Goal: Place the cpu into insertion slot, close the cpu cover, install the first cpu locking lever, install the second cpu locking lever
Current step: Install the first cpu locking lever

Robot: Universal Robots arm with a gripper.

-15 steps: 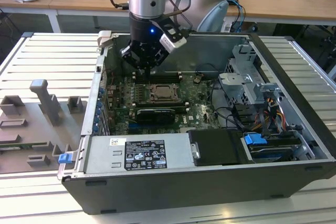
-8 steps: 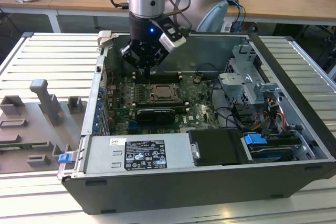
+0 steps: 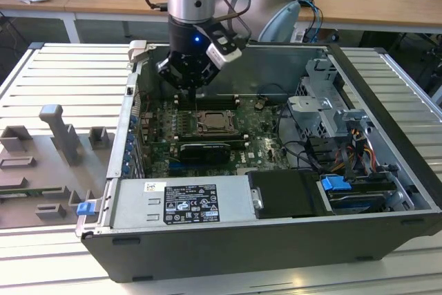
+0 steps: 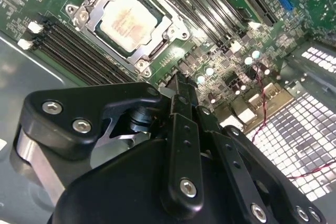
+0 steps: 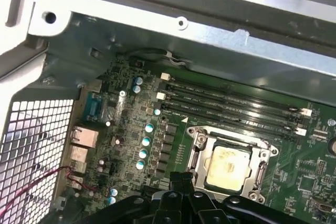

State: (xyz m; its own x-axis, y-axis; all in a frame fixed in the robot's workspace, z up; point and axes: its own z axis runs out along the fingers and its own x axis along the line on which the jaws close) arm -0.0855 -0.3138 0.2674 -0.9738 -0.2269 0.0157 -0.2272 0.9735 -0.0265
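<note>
The cpu (image 4: 128,22) (image 5: 227,166), pale silver-beige, lies flat in the insertion slot (image 3: 214,124) in the middle of the green motherboard. Around the chip, the grey metal cpu cover (image 4: 169,24) (image 5: 198,150) lies down flat, and the chip shows through its window. My gripper (image 3: 191,94) (image 4: 181,85) (image 5: 181,179) hangs just above the board, just off the slot's left side, near its far left corner in the exterior view. Its fingers are shut together with nothing between them. They touch neither the chip nor the cover.
Long black memory slots (image 5: 231,103) run beside the socket. A grey box with a white label (image 3: 179,202) fills the case's near side, and a drive cage with cables (image 3: 324,112) stands at the exterior view's right. A perforated grille (image 5: 31,145) forms part of the case wall.
</note>
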